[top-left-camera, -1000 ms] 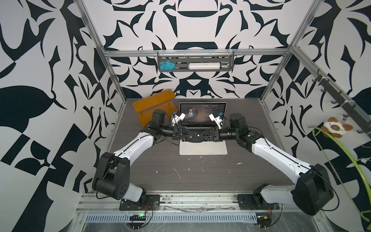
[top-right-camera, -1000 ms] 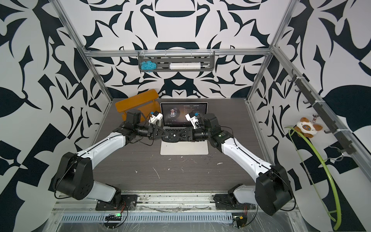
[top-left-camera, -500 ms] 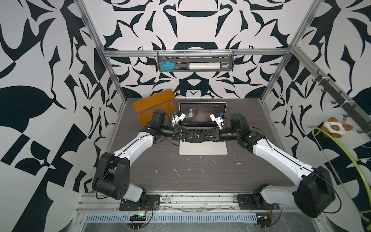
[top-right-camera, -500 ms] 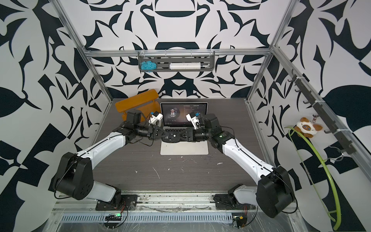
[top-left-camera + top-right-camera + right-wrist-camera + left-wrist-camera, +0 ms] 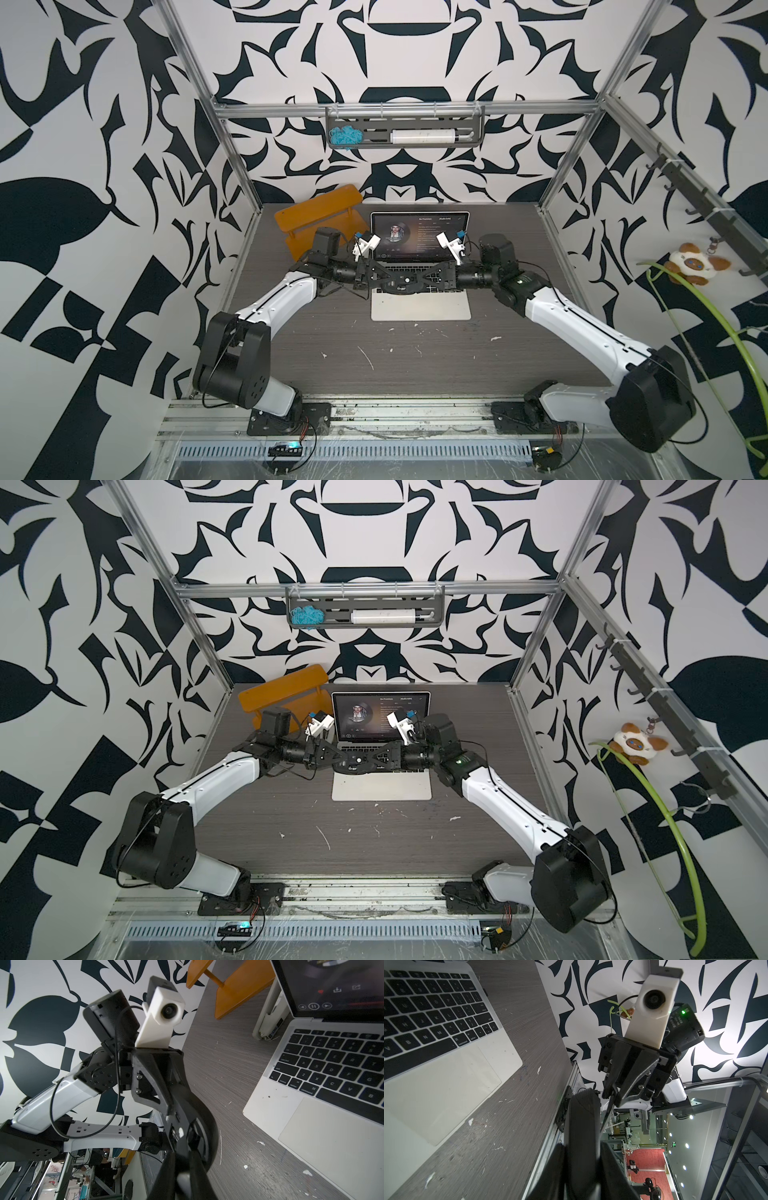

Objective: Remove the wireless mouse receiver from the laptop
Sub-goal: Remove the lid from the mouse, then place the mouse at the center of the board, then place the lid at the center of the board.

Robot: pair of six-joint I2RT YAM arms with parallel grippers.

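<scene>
The silver laptop (image 5: 419, 307) (image 5: 382, 789) stands open at mid-table, its screen lit. A small black stub (image 5: 485, 992) sticks out of its side edge by the delete key and looks like the receiver. Both arms meet above the keyboard. The left gripper (image 5: 386, 281) (image 5: 581, 1159) is shut on a black mouse (image 5: 401, 284) (image 5: 581, 1126) (image 5: 199, 1118), held in the air. From the opposite side the right gripper (image 5: 417, 281) (image 5: 182, 1178) is closing at the mouse's other end, its fingers close together.
An orange stand (image 5: 320, 212) sits behind the laptop's left corner. A white block (image 5: 268, 1022) leans at the laptop's left side near the hinge. A grey rack (image 5: 405, 133) hangs on the back wall. The tabletop (image 5: 374, 353) carries white flecks.
The right gripper's fingers have drawn together at the mouse's end. Both arms and the mouse have stayed almost where they were.
</scene>
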